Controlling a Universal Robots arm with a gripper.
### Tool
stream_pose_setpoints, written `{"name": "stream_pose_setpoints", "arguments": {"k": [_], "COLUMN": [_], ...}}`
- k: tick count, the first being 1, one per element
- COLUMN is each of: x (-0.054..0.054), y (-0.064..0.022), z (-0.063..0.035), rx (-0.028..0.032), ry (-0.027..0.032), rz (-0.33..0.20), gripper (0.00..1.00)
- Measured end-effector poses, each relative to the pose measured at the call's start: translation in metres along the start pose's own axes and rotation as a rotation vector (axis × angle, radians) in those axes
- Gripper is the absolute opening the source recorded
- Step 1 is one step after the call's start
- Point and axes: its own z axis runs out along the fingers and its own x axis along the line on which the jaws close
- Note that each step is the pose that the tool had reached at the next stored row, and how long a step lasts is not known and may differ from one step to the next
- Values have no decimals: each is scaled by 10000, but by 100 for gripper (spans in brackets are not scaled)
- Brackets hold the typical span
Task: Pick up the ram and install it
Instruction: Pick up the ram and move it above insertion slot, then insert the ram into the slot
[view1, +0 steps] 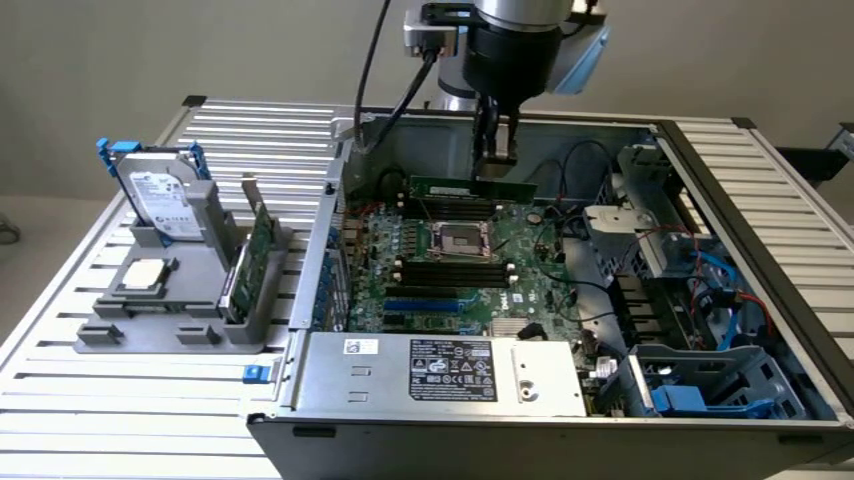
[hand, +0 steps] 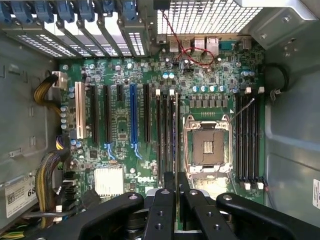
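1. Slatted aluminium worktop with a plain wall behind. An open PC case sits on it, and a grey holder near the worktop's left edge carries a hard drive and an expansion card.
2. The gripper comes straight down into the case with its fingers pinched on the ram, gripping it around the middle of the top edge.
3. The ram is over the motherboard, at the bank of memory slots beside the CPU socket, on the side of the socket nearer the power supply. It's not touching a slot yet, just hovering.
4. Orientation: it stands on edge with the contact edge facing the board. Its long axis runs parallel to the slots, so left to right in the exterior view. From the wrist it's just a thin line running along one slot.
5. Doing it well, in this poster's opinion: keep the stick dead parallel and centred over a single slot, make sure the end latches are open, then press straight down evenly so neither end seats first. Any tilt risks jamming it or loading the board.
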Motion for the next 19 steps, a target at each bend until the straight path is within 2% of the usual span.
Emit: {"name": "stream_pose_setpoints", "arguments": {"k": [1,2,8,10,19], "x": [1,2,6,5,6], "y": [-1,-2,-4,-3,-4], "z": [28,43,132,136,136], "rx": [35,46,53,47,47], "ry": [4,5,35,125,125], "rz": [-17,-26,-115,-114,-116], "gripper": [13,13,13,13,13]}}
